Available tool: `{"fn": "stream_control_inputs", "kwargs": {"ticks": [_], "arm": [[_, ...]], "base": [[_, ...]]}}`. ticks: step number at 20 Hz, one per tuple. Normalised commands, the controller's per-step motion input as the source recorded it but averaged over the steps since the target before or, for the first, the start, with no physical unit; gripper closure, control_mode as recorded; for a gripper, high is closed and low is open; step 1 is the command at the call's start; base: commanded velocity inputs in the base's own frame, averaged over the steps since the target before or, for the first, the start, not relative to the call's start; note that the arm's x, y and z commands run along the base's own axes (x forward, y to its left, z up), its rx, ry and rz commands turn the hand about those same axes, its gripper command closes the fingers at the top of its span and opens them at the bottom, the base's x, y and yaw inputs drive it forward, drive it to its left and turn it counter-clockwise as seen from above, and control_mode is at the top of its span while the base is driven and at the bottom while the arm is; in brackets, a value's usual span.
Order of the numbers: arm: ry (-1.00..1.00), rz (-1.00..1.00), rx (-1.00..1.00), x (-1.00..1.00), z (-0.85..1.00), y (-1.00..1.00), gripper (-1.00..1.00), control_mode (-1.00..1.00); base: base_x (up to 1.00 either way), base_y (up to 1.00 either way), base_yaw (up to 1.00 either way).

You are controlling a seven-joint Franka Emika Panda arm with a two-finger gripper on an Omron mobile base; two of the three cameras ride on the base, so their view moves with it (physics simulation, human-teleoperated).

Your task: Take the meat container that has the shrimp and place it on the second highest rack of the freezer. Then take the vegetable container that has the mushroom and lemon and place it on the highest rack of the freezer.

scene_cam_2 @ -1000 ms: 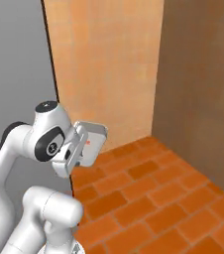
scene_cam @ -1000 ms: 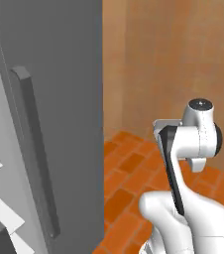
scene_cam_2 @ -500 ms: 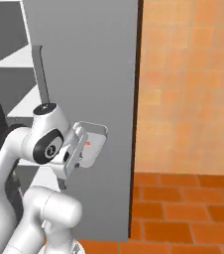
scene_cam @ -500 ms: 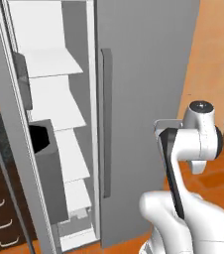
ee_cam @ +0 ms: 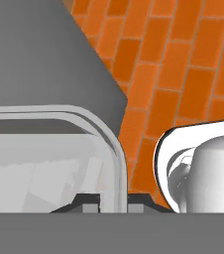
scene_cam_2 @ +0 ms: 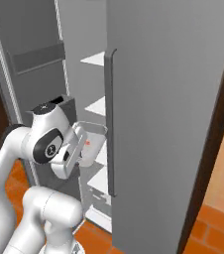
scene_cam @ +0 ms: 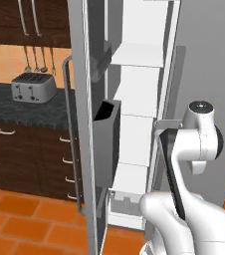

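a white arm stands before the open freezer (scene_cam: pixel 204 60), its gripper (ee_cam: pixel 113 201) pinching the rim of a clear container (scene_cam_2: pixel 90 143) held at the wrist, level with the middle shelves. a reddish speck inside looks like the shrimp (scene_cam_2: pixel 87 142), so this appears to be the first delivery, still short of the compartment. next the arm must lift and reach in past the door edge to the second highest rack (scene_cam: pixel 138 91), just under the highest rack (scene_cam: pixel 137 54), keeping the tray level.
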Motion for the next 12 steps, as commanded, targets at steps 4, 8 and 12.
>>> {"fn": "stream_control_inputs", "kwargs": {"ticks": [4,8,12], "arm": [[0.00,0.00,0.00,0.00,0.00,0.00,1.00,1.00],[0.00,0.00,0.00,0.00,0.00,0.00,1.00,1.00],[0.00,0.00,0.00,0.00,0.00,0.00,1.00,1.00]], "base": [[0.26,-0.05,0.49],[0.47,-0.16,0.09],[0.60,-0.25,0.04]]}}
